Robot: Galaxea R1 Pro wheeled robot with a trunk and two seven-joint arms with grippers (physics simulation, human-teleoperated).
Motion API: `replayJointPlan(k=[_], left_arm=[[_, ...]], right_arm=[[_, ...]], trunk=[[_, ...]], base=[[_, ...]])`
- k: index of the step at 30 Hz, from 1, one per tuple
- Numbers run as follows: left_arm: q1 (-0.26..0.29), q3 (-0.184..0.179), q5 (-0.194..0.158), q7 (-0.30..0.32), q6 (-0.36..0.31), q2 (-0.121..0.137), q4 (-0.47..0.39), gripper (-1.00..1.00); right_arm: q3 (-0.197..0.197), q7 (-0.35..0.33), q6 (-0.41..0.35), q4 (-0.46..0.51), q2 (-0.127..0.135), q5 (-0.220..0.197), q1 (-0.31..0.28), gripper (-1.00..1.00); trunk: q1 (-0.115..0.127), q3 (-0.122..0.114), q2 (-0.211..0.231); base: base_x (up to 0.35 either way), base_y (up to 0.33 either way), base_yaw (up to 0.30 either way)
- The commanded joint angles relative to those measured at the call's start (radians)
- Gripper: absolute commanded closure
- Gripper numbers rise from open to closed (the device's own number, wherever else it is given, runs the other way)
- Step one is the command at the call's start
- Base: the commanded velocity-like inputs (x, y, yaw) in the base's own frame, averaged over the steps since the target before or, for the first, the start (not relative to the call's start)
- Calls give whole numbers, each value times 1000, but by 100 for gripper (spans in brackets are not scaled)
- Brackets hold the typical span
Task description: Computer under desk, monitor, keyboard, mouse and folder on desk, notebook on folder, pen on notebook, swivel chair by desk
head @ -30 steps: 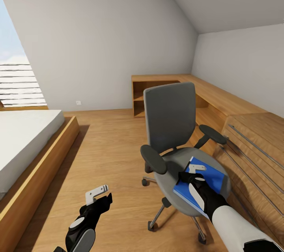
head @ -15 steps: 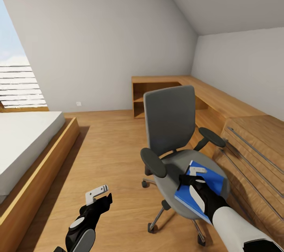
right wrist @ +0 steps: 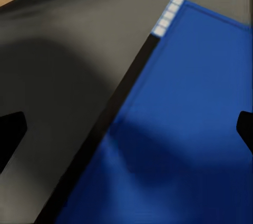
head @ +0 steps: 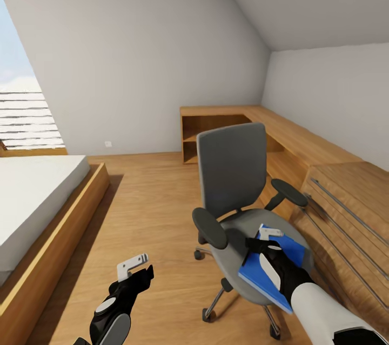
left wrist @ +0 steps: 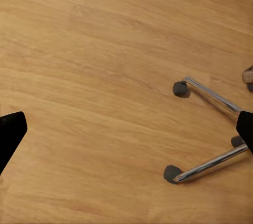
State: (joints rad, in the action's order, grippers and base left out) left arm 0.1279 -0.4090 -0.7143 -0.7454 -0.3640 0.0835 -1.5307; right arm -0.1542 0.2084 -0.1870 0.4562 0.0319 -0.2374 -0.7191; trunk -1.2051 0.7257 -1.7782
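Observation:
The grey swivel chair (head: 232,166) stands on the wooden floor, its back toward the far wall. A blue folder (head: 294,249) lies on its seat, sticking out over the seat's front edge. My right gripper (head: 266,241) hovers just over the folder, open, with a fingertip at each side of the right wrist view (right wrist: 126,129). That view has the blue folder (right wrist: 184,129) with its dark spine lying on the grey seat (right wrist: 63,76). My left gripper (head: 135,270) hangs open low over the floor; its wrist view (left wrist: 126,129) looks down on the chair's chrome legs (left wrist: 211,97) and castors.
A low bed (head: 32,193) in a wooden frame fills the left side. A long wooden desk (head: 302,139) with open shelves runs along the back right wall. A wooden unit with metal rails (head: 346,199) stands right beside the chair. Bare floor (head: 151,210) lies between bed and chair.
The whole picture has slid down a little, so the camera moved. Both grippers hold the same pose, the right one still over the folder.

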Motion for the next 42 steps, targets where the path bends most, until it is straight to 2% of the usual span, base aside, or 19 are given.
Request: replayJointPlan(k=[1,5,8,14,15,18,22,28,31,33,37,38,42], left_arm=[[1,-2,-6,-8,-3,1,-1,-100],[1,-2,-6,-8,-3,1,0,-100],[1,-3,-5,-8,-3,0,6,-100],[1,-4,-6,-8,-3,-1,10,-100],[1,-4,-6,-8,-3,-1,10,-100],[1,-4,-3,-6,-3,-1,10,-100],[1,-4,-2,-5,-2,-1,11,-100],[1,-5,-3,-3,-3,-1,11,-100],[1,-4,-5,-1,-2,-1,11,-100],[1,-4,-5,0,-2,0,11,-100],[1,-4,-7,1,-1,1,11,-100],[1,-5,-5,0,-1,0,11,-100],[1,-5,-5,0,-1,0,11,-100]], right_arm=[[-8,8,-5,8,1,-10,0,-100],[-8,8,-9,60,4,-10,2,-100],[-8,8,-24,160,18,-10,19,-100],[-4,8,-84,345,44,-14,96,-100],[-2,9,-103,413,48,-16,130,-100],[27,12,-157,535,51,-19,190,-100],[58,14,-183,643,52,-25,246,-100],[75,13,-191,707,51,-49,281,-100],[78,13,-192,747,47,-103,288,-100],[78,13,-191,754,46,-119,289,-100],[83,15,-186,762,51,-136,291,-100],[102,14,-186,759,50,-138,291,-100],[129,14,-186,755,49,-139,291,-100]], trunk=[[4,-2,7],[19,-15,35],[31,-24,56],[54,-43,98],[58,-46,105],[69,-56,126],[81,-65,147],[81,-65,147],[81,-65,147],[81,-65,147],[81,-65,147],[81,-65,147],[81,-66,147]], base=[[0,0,0],[0,0,0],[0,0,0],[0,0,0],[0,0,0],[0,0,0],[0,0,0],[0,0,0],[0,0,0],[0,0,0],[0,0,0],[-41,206,-244],[-83,245,-267]])
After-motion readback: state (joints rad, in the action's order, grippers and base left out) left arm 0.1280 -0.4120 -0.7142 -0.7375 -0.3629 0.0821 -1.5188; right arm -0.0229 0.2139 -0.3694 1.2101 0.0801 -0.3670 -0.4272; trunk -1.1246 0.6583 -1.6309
